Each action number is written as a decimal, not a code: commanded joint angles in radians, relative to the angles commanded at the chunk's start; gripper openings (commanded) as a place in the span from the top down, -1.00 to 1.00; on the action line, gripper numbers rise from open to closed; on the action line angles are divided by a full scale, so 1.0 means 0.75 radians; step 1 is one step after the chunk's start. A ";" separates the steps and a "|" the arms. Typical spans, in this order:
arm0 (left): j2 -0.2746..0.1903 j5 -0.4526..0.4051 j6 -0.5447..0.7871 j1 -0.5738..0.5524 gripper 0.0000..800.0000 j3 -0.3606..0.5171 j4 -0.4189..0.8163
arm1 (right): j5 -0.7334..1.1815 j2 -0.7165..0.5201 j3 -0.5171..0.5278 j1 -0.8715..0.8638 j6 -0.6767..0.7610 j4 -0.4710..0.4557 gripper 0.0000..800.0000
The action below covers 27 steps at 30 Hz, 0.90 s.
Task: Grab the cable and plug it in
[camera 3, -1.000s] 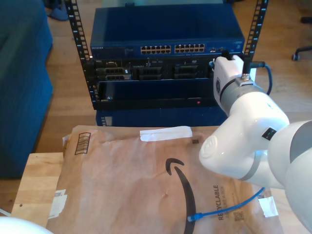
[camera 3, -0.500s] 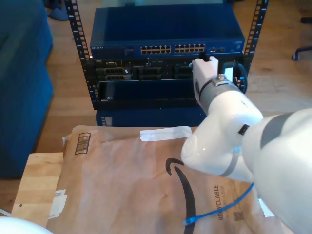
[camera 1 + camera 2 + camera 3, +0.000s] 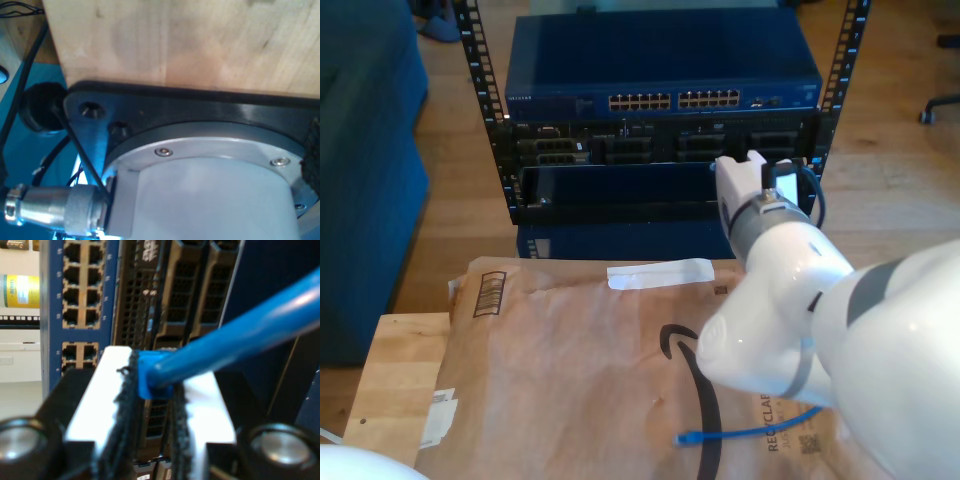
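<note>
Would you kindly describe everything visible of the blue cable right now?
The cable is thin, bright blue and smooth, like plastic. In the second wrist view my second gripper pinches its blue boot between dark padded fingers, with the cord slanting away, in front of the rack's ports. In the exterior view its free end, with a small plug, lies on the brown paper mailer, the cord running toward that view's right.

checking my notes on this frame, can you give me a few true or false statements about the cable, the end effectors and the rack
1. My second end effector is clamped on the blue cable. True.
2. The cable's free plug lies on the brown paper. True.
3. The free plug is seated in the blue switch. False: it lies on the paper, apart from the rack.
4. The switch's ports face away from the exterior view. False: its ports face that view.
</note>
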 joint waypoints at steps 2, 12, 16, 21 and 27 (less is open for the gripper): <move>0.000 0.000 0.000 0.000 -1.00 0.000 -0.002 | -0.025 0.000 -0.010 0.002 -0.092 0.000 1.00; 0.000 0.000 0.000 0.000 -1.00 0.000 0.000 | 0.033 0.029 -0.123 0.000 -0.248 0.061 1.00; 0.000 0.000 0.000 0.000 -1.00 0.000 0.000 | 0.072 0.037 -0.137 -0.023 -0.248 0.045 1.00; 0.000 0.000 0.000 0.000 -1.00 0.000 0.000 | 0.176 0.035 -0.145 -0.125 -0.245 -0.170 1.00; 0.000 0.000 0.000 0.000 -1.00 0.002 0.000 | 0.176 0.025 -0.160 -0.106 -0.243 -0.117 1.00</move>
